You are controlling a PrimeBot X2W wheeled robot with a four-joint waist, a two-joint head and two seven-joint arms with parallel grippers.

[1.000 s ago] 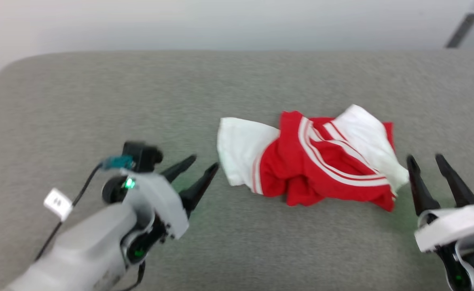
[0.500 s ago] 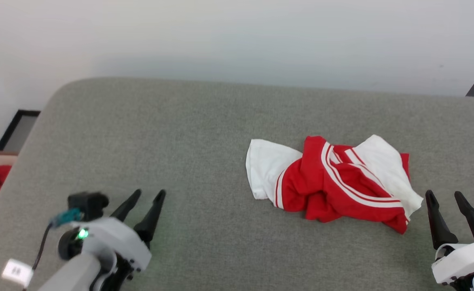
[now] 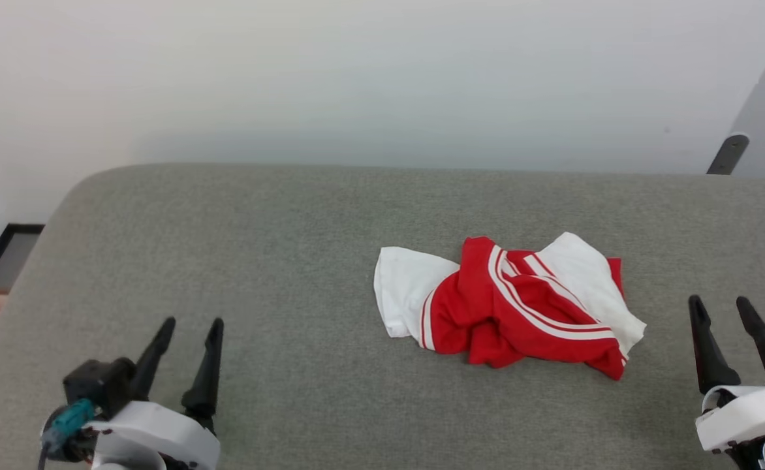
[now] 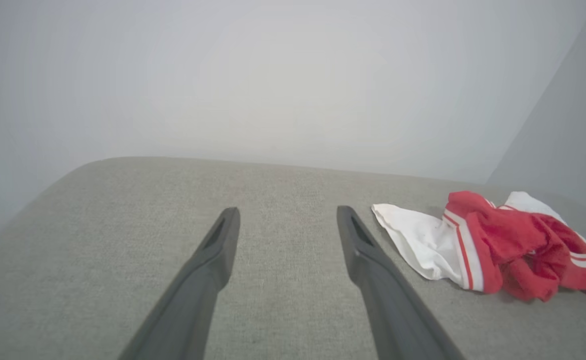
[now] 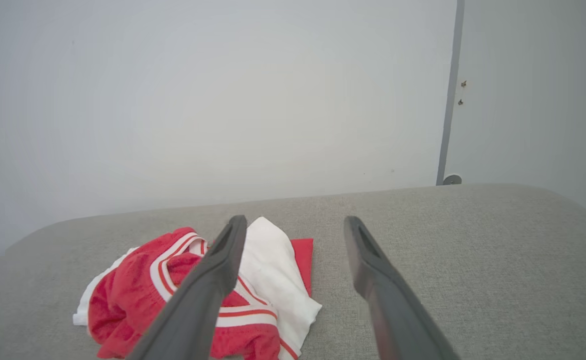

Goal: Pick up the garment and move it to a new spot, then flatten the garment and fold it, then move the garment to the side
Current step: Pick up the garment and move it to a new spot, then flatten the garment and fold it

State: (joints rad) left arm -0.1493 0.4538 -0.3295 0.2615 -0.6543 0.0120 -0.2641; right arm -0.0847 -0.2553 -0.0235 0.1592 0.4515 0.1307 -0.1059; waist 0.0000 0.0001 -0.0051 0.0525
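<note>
Head view: garment [image 3: 506,307] lies crumpled on cushion [image 3: 258,261], clear of edges.

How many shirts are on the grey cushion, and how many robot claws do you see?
Shirts: 1, the garment, red and white, crumpled.
Grippers: 2, the left gripper and the right gripper, both open.
Total: 3

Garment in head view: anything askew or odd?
Yes. The garment lies crumpled in a heap on the grey cushion, not flat: red body bunched, striped trim twisted, one white sleeve splayed toward the robot's left. No damage visible. The left claw and right claw are open, clear of it.
</note>
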